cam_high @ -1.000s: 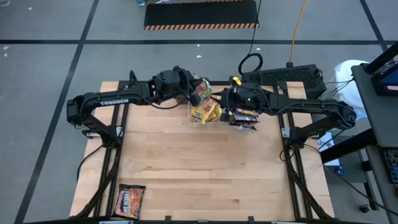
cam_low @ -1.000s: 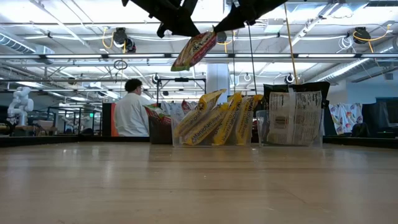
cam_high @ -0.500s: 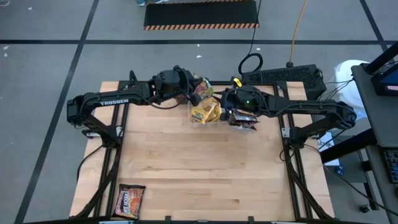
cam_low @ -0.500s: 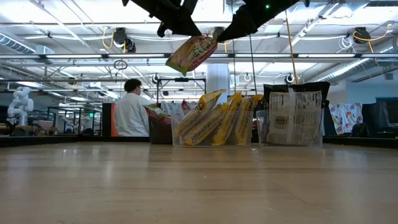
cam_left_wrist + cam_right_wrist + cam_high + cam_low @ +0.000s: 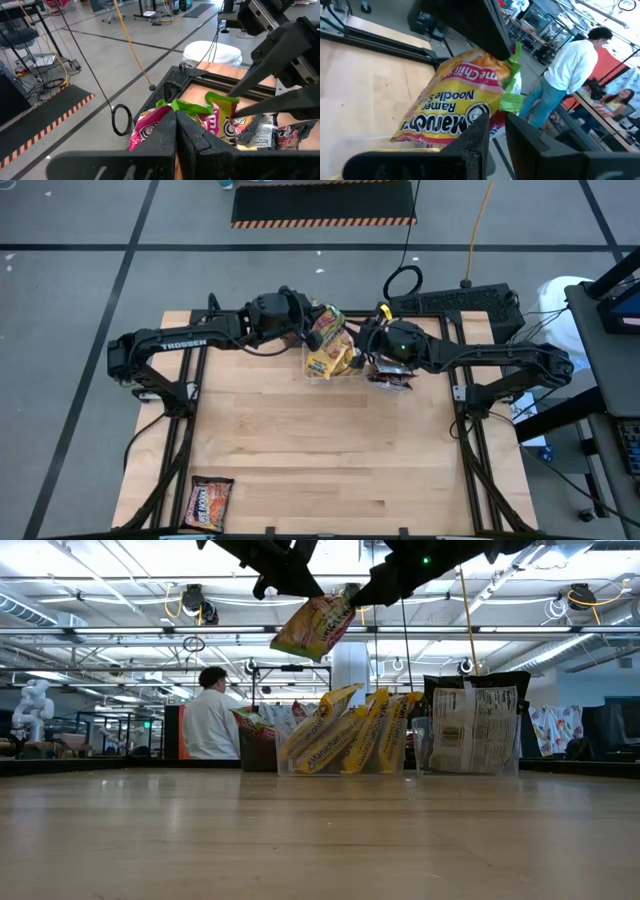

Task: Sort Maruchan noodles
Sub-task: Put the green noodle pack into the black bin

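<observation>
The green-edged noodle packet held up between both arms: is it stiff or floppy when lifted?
Probably light: the green-edged packet hangs tilted from a thin pinch by the left tool. Its crinkly plastic edge looks floppy and maybe slippery; the body seems to keep a flat shape.

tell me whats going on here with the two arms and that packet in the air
Both arms are sorting ramen packets at the table's far edge. The left gripper is shut on, and the right gripper is part open at, the same green-edged pink and yellow crinkly noodle packet, held up in the air above the clear plastic tub of yellow packets. A second clear tub of dark packets stands beside it. One dark brown-black and red packet lies alone at the table's near edge.
</observation>
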`<act>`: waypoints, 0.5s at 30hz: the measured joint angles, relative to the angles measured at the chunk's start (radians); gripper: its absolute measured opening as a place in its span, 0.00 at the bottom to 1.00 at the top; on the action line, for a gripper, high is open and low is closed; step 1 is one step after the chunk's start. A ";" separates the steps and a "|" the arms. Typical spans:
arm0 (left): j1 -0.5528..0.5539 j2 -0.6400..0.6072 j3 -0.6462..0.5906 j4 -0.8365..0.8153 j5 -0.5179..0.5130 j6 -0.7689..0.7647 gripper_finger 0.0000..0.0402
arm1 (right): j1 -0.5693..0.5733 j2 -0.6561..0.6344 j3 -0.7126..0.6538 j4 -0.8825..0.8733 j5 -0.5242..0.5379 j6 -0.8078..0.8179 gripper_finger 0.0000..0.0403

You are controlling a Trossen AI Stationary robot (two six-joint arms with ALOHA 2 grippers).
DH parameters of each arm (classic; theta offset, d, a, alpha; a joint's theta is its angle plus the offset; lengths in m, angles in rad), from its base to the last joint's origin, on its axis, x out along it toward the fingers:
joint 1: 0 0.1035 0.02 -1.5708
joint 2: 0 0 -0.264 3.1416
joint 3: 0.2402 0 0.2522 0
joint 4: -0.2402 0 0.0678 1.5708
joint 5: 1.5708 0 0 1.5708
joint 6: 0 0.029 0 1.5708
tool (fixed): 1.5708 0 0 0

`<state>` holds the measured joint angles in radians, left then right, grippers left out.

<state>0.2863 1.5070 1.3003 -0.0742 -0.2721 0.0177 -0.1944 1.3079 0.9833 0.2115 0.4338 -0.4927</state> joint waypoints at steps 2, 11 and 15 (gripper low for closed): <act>0.000 0.000 0.000 0.000 0.000 0.000 0.00 | 0.000 0.000 0.000 0.001 0.008 -0.002 0.15; -0.011 0.000 0.000 0.003 0.000 0.000 0.00 | -0.003 0.000 0.000 0.021 0.010 -0.002 0.15; -0.027 0.000 0.000 0.003 -0.002 0.004 0.00 | -0.008 0.000 -0.001 0.069 0.011 -0.003 0.15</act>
<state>0.2593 1.5066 1.3003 -0.0708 -0.2741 0.0216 -0.2019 1.3079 0.9825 0.2805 0.4447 -0.4960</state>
